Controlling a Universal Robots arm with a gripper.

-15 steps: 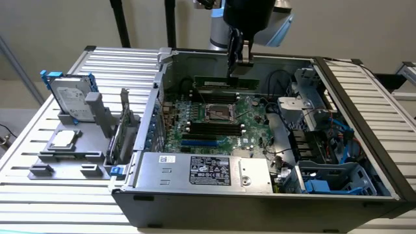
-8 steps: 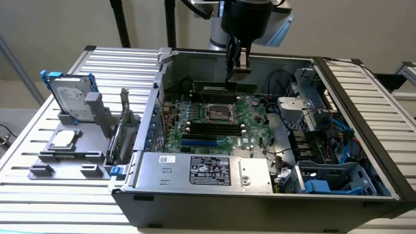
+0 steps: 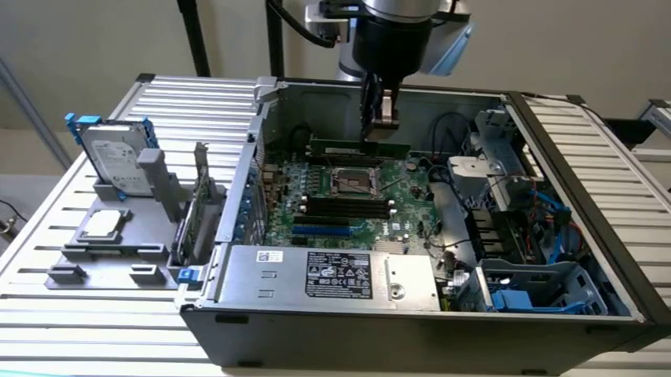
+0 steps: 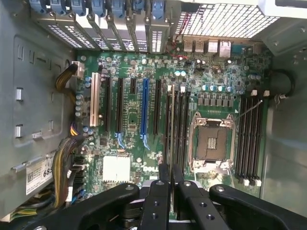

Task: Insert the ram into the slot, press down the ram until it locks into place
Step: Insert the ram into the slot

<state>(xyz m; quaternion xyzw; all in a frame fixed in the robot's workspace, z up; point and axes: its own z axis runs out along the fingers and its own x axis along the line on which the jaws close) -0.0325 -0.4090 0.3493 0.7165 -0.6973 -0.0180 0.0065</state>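
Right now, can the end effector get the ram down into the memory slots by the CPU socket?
Probably yes. The end effector holds the ram over the motherboard, and the memory slots beside the CPU socket lie bare, with no cable or card crossing them. Exact alignment is unclear.

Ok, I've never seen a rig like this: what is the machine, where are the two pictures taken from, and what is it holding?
The machine is one robot arm ending in a gripper, a two-fingered clamp. One picture comes from a camera off the arm; the other from a camera on its wrist, looking past the fingers at the motherboard. An open computer case lies on a table, beside a grey holder with a hard drive. The gripper is shut on the ram, a thin green memory stick, over the black slots.
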